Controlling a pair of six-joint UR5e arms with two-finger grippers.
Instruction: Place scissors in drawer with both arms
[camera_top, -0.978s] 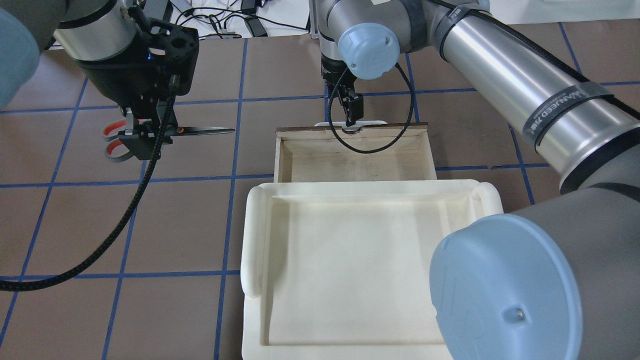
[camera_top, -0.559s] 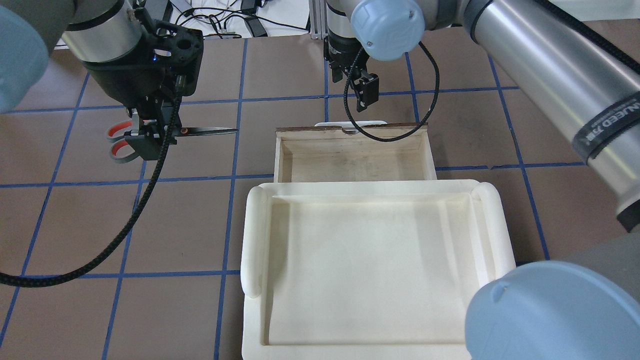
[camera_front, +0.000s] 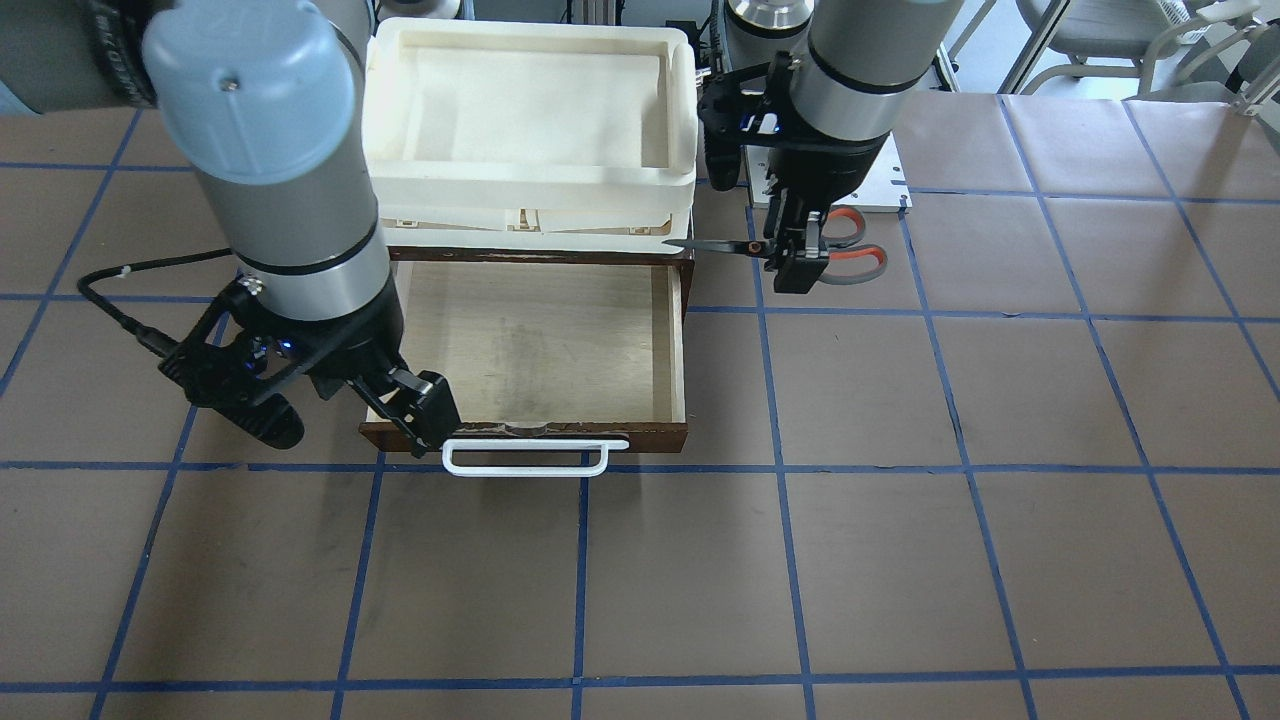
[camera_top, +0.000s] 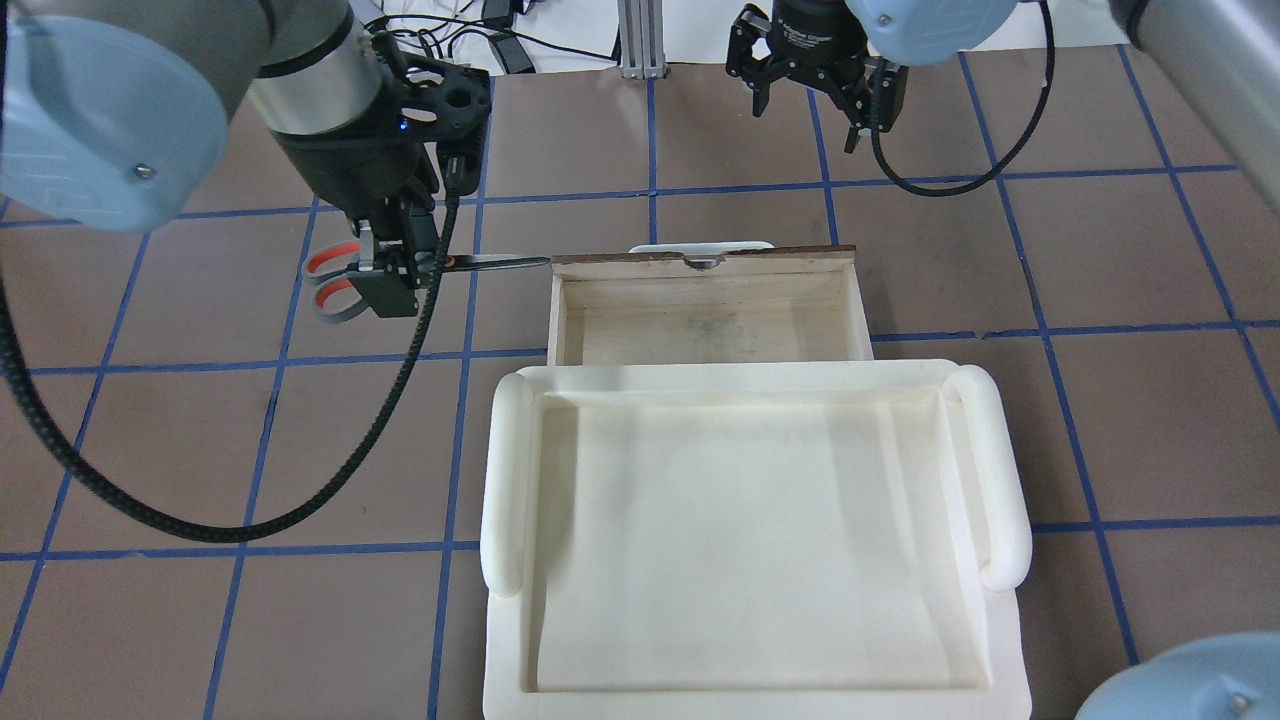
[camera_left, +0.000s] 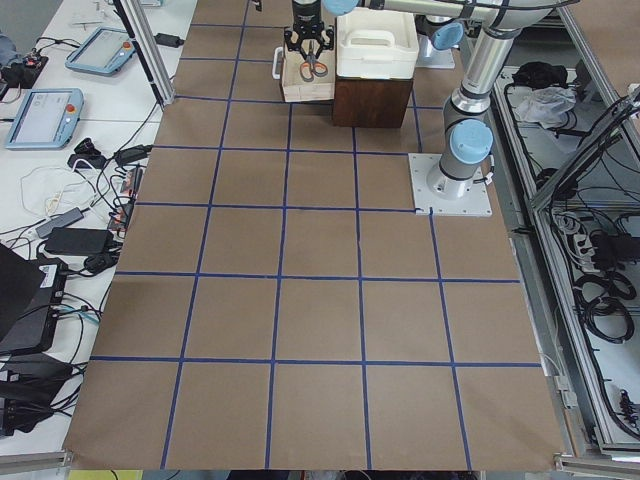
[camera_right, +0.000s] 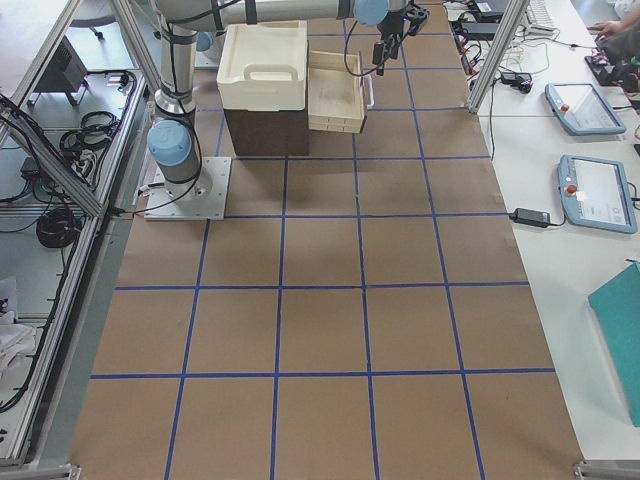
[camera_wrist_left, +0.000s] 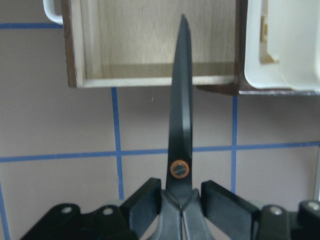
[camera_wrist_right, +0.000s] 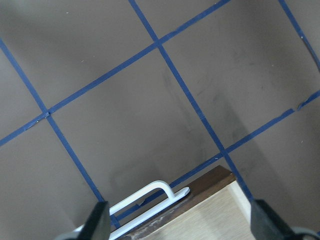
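The scissors (camera_top: 480, 262) are held level in my left gripper (camera_top: 400, 272), which is shut on them just behind the pivot. The orange-looped handles (camera_top: 335, 282) stick out to the left. The blade tip reaches the left wall of the open drawer (camera_top: 700, 265). In the left wrist view the blade (camera_wrist_left: 180, 100) points over the drawer's side wall (camera_wrist_left: 150, 80) into the pale interior. In the front view the scissors (camera_front: 850, 245) hang beside the drawer (camera_front: 672, 340). My right gripper (camera_top: 812, 108) is open and empty, beyond and right of the white bar handle (camera_top: 700, 245).
A cream-white foam tray (camera_top: 505, 480) sits on top of the dark chest, right behind the open drawer. The brown table (camera_top: 200, 450) has a blue tape grid. The left arm's black cable (camera_top: 150, 510) loops over the table. Cables and an aluminium post lie at the far edge.
My left gripper has carried the scissors right, and the blade tip now reaches the drawer. My right gripper has left the drawer handle, moved away and right, and stands wide open.
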